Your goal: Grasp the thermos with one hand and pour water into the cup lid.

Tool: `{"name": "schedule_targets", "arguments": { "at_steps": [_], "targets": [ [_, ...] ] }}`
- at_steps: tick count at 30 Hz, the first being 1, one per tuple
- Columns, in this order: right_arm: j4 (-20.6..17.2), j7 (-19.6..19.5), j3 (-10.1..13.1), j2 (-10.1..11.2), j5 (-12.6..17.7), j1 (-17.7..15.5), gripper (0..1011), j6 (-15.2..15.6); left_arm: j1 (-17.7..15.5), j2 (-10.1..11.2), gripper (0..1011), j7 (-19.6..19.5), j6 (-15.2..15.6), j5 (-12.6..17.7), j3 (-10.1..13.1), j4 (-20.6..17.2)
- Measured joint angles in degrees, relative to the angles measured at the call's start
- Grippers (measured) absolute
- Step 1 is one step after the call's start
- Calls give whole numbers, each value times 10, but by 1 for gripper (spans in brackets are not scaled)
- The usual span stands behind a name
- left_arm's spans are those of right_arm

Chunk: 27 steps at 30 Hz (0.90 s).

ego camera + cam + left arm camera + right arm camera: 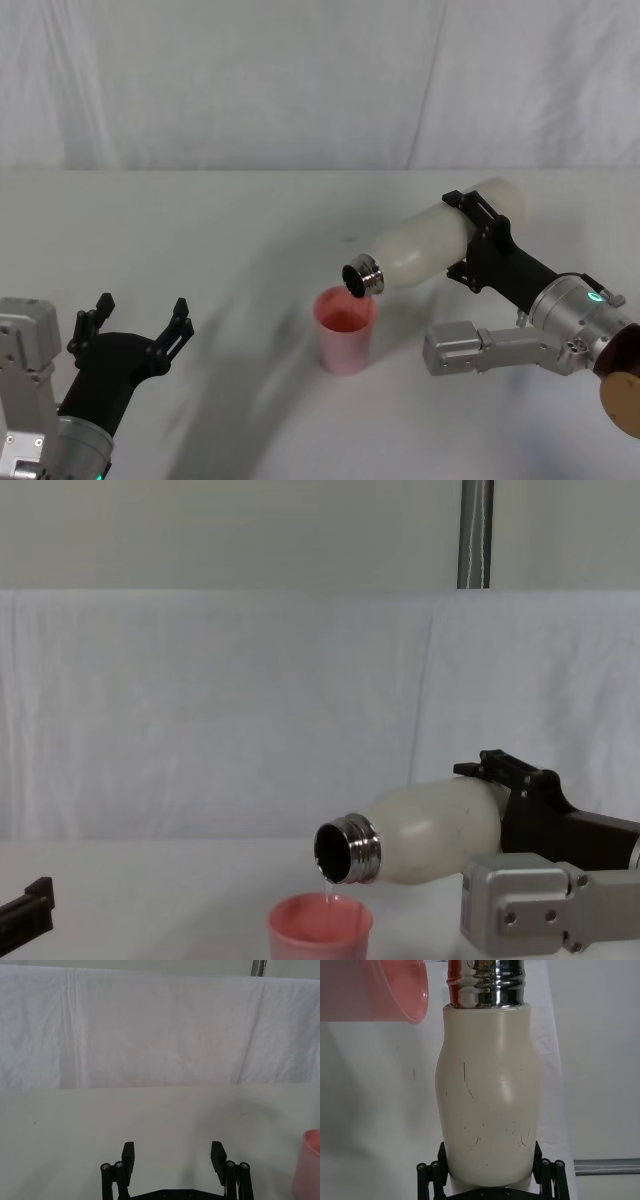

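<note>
a tall cream-white matte thermos [435,243] with a shiny threaded steel neck is being held in the air, tipped nearly onto its side, at the centre right of the head view. the right gripper [478,238], a black two-jawed pincer, is clamping around the wide bottom end of the thermos, one jaw on each side of the body. in the right wrist view the thermos [489,1105] is standing between the two black jaws of the right gripper [490,1172], its steel neck pointing away from the camera.

the open mouth of the thermos is hanging just above the rim of a small round pink plastic cup lid [345,330], which is standing upright on the white table [220,230] at the lower centre of the head view. in the chest view a thin stream of water is falling from the neck of the thermos [425,830] into the cup lid [320,930] directly below it.

the left gripper [130,322] is idling at the lower left of the head view, well apart from the cup lid, its black jaws standing apart and holding nothing. the left wrist view is showing the left gripper [173,1156] over bare table, with the cup lid [308,1165] at the lower right edge.
</note>
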Motion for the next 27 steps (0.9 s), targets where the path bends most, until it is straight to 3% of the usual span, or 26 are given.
{"name": "schedule_targets", "arguments": {
  "at_steps": [27],
  "targets": [
    [0, 0, -2, 0, -2, 0, 960, 1, 0, 0, 1001, 0, 0, 0, 0, 0]
  ]
}}
